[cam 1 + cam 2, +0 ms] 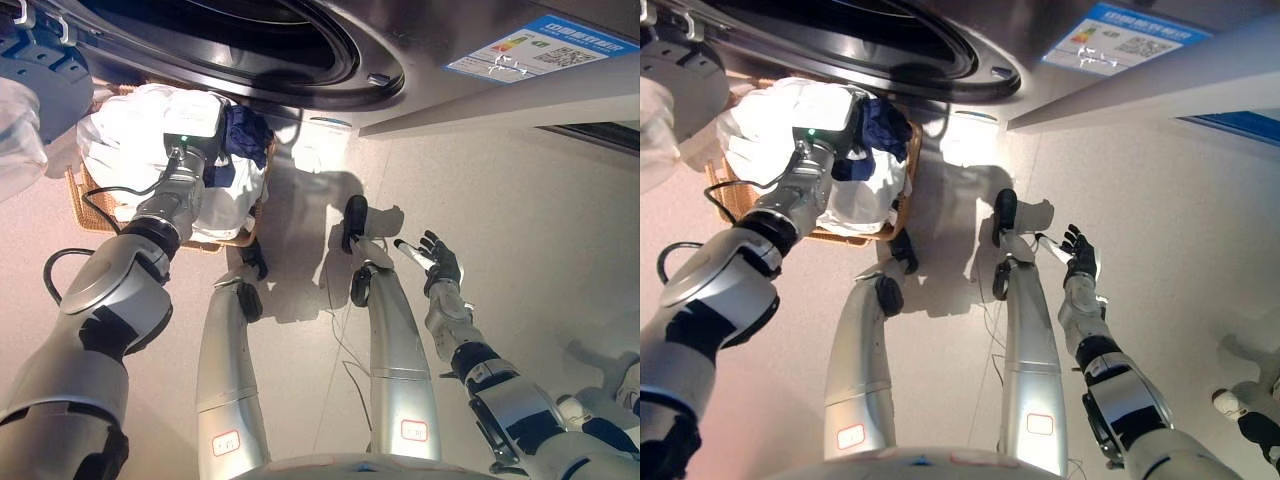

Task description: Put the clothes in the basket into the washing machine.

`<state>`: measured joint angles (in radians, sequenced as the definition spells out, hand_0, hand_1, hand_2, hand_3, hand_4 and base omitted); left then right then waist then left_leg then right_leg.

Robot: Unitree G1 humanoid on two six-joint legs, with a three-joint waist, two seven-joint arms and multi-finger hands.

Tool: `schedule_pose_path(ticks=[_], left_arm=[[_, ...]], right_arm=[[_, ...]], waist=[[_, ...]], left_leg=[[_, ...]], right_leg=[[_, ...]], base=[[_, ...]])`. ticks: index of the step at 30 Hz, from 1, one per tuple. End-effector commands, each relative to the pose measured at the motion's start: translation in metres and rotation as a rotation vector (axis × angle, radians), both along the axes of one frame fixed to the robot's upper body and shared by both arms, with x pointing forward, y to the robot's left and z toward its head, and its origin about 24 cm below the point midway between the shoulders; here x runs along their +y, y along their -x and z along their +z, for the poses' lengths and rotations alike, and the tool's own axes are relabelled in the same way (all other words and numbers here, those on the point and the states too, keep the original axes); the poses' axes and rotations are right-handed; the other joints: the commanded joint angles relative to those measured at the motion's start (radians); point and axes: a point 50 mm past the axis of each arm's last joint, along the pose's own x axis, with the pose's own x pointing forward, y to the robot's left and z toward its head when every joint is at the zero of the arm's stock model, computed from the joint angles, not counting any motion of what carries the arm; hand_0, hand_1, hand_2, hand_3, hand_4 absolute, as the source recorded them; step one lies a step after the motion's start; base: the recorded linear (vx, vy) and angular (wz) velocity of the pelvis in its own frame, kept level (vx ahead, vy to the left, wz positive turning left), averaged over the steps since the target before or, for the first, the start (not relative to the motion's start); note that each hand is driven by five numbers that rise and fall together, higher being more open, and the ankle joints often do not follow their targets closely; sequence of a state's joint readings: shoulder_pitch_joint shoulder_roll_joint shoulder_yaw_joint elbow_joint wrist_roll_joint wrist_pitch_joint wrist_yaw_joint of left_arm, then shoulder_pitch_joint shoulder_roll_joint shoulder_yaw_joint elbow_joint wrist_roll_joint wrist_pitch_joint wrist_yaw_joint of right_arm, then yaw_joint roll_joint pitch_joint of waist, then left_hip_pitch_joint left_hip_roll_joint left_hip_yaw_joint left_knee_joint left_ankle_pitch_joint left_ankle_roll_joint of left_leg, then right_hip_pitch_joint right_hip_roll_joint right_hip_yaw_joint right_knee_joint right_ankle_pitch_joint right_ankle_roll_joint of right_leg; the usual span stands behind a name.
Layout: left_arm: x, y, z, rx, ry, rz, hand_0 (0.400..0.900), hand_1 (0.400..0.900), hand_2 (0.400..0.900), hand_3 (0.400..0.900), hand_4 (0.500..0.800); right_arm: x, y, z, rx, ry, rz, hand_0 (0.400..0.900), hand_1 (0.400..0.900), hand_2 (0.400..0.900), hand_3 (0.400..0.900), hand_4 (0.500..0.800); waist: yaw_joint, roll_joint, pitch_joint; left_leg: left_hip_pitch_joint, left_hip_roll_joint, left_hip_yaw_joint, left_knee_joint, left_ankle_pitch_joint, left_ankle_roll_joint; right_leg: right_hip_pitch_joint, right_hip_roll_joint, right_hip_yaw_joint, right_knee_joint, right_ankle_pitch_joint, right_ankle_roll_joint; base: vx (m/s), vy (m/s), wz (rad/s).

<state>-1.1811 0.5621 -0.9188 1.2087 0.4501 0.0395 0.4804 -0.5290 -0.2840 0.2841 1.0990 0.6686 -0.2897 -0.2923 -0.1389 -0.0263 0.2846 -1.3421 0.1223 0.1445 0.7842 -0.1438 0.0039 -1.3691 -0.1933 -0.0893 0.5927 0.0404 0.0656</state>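
A wicker basket (82, 205) stands on the floor at the upper left, below the washing machine's dark round opening (250, 40). It holds white clothes (130, 135) and a dark blue garment (248, 132). My left arm (165, 205) reaches into the basket, and its hand is hidden among the clothes by the dark blue garment. My right hand (437, 262) is open and empty, held over the floor at the right, well away from the basket.
The washing machine's front panel (470, 30) runs along the top of the view. Its open round door (40, 70) hangs at the upper left, above the basket. Pale floor (520, 200) lies to the right.
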Motion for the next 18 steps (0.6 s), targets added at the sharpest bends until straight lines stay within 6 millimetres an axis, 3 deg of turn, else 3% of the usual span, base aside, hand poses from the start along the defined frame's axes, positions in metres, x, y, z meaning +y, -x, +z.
schedule_pose_path(ticks=[1, 11, 14, 18], left_arm=[[0.016, 0.004, -0.005, -0.021, 0.055, 0.061, 0.4, 0.4, 0.4, 0.4, 0.5], [0.016, 0.006, -0.009, -0.046, 0.096, 0.064, 0.4, 0.4, 0.4, 0.4, 0.5], [0.02, 0.007, -0.01, -0.07, 0.191, 0.073, 0.4, 0.4, 0.4, 0.4, 0.5], [0.024, 0.012, -0.025, -0.073, 0.432, 0.098, 0.4, 0.4, 0.4, 0.4, 0.5]], right_arm=[[-0.011, 0.015, -0.011, 0.014, 0.015, -0.059, 0.9, 0.9, 0.9, 0.9, 0.8], [-0.009, 0.021, -0.015, 0.009, 0.017, -0.06, 0.9, 0.9, 0.9, 0.9, 0.8], [-0.01, 0.022, -0.016, 0.008, 0.015, -0.064, 0.9, 0.9, 0.9, 0.9, 0.8], [-0.008, 0.024, -0.019, 0.026, 0.003, -0.069, 0.9, 0.9, 0.9, 0.9, 0.8]], waist=[[-0.019, 0.051, -0.045], [-0.022, 0.053, -0.068], [-0.02, 0.051, -0.068], [-0.011, 0.047, -0.069]], left_leg=[[0.017, -0.017, -0.036, -0.043, -0.033, -0.028], [0.044, -0.023, -0.046, -0.095, -0.01, -0.034], [0.073, -0.022, -0.051, -0.123, 0.005, -0.037], [0.164, -0.024, -0.054, -0.228, 0.042, -0.05]], right_leg=[[0.037, 0.021, -0.044, 0.065, -0.063, 0.078], [0.075, 0.029, -0.052, 0.014, -0.041, 0.078], [0.113, 0.033, -0.058, -0.023, -0.026, 0.08], [0.2, 0.036, -0.063, -0.121, 0.005, 0.081]], base=[[0.0, 0.0, 0.0], [0.0, 0.001, 0.0], [0.0, 0.0, 0.0], [0.02, -0.024, 0.05]])
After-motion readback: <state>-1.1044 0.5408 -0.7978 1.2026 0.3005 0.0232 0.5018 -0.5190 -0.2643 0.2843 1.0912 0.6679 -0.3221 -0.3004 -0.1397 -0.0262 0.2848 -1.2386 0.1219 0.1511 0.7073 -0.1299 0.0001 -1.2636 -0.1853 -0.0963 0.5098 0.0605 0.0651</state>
